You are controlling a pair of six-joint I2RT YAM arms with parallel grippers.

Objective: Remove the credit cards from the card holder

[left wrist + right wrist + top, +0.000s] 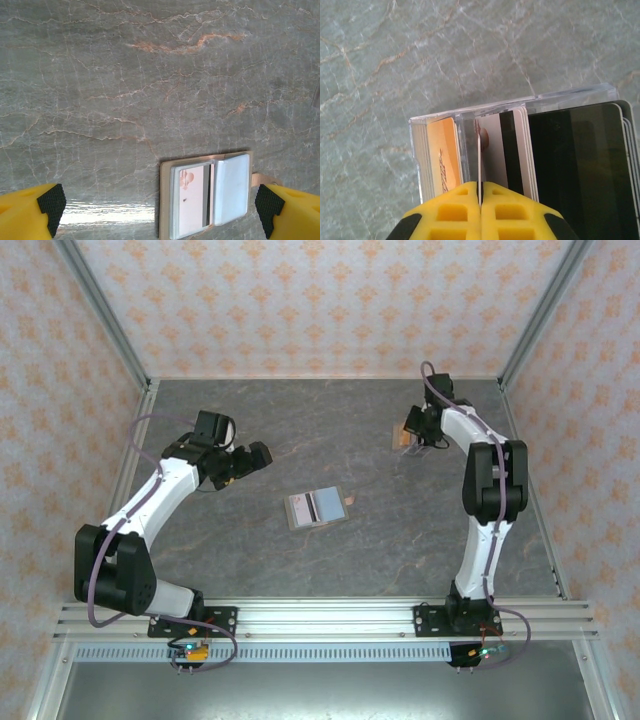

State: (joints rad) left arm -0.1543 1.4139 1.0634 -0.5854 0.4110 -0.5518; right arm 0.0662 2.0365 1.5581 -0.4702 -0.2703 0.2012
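Note:
The card holder (pixel 316 508) lies open and flat mid-table, tan edged with grey-blue panels. In the left wrist view the card holder (pixel 205 200) shows a white credit card (pixel 192 202) with a dark stripe in its left sleeve. Its tan tab (pixel 260 179) sticks out to the right. My left gripper (pixel 262 455) hovers open up and left of the holder, and its black fingertips (pixel 50 202) stand wide apart. My right gripper (pixel 481 187) is shut on a thin credit card (pixel 479 155) seen edge-on, standing in a clear box's middle slot.
The clear plastic box (pixel 440 117) sits at the back right of the table (pixel 405 440). It holds orange cards (pixel 445 155) on the left, white striped cards (pixel 512 150) in the middle and black cards (pixel 580 165) on the right. Patterned walls enclose the table.

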